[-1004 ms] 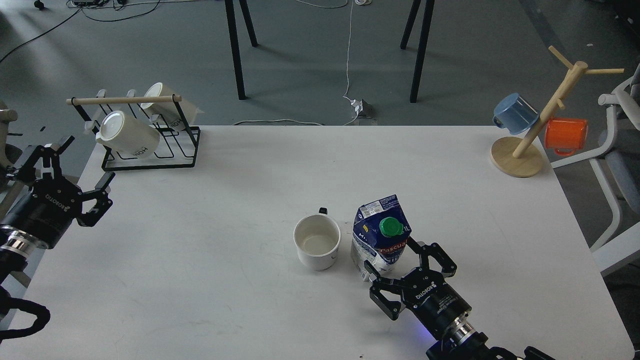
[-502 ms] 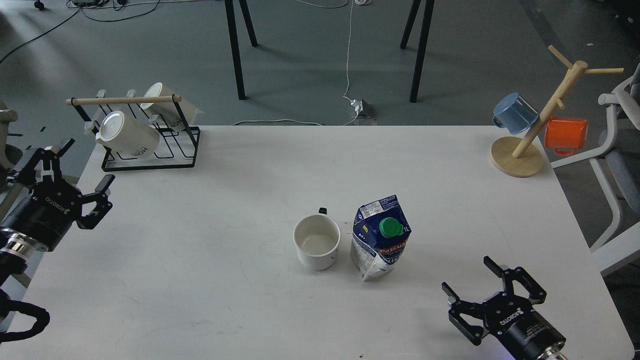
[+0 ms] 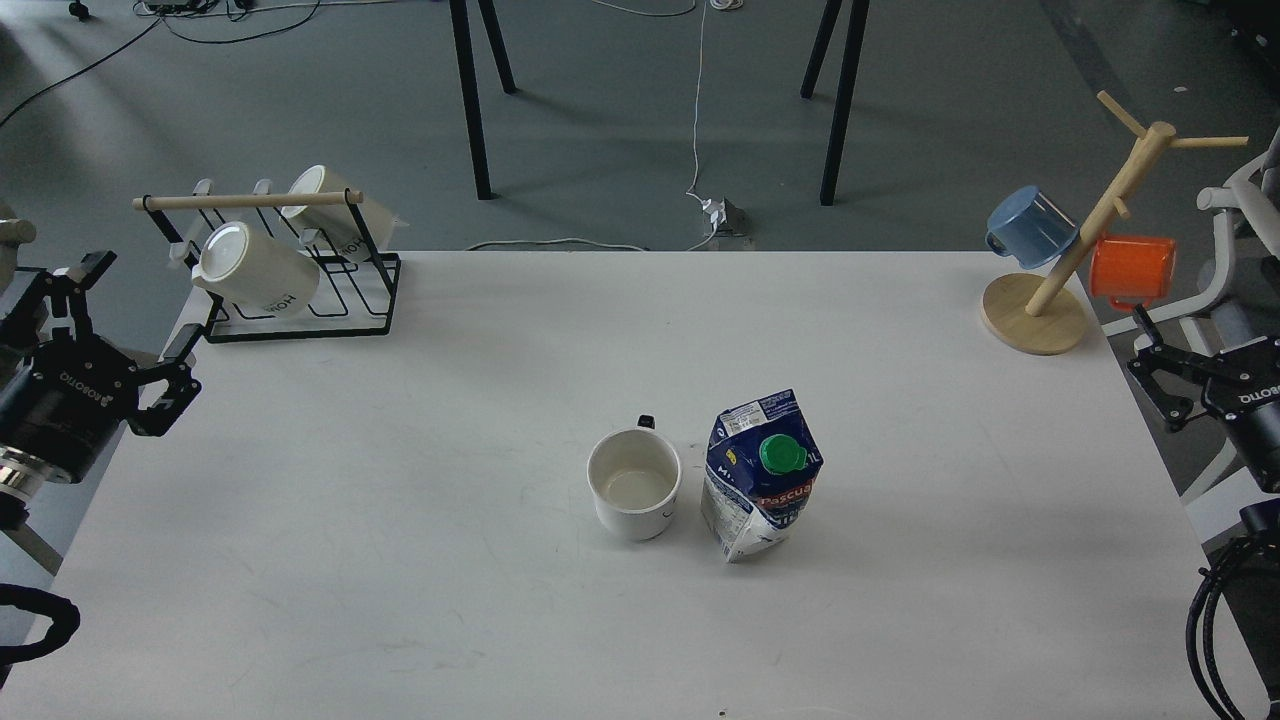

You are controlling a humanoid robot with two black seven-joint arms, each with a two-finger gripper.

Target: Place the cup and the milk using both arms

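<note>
Both arms have pulled outward; left tool (image 3: 128,310) and right tool (image 3: 1160,365) gape wide, empty.

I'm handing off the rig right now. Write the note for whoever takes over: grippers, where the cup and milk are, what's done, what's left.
Left gripper: open, empty, off the table's left edge.
Right gripper: only partly in view past the right edge, holding nothing; open.
Cup and milk: both upright, side by side mid-table, cup left of the carton.
Done: both look placed.
Left: apparently nothing beyond parking the arms.
</note>
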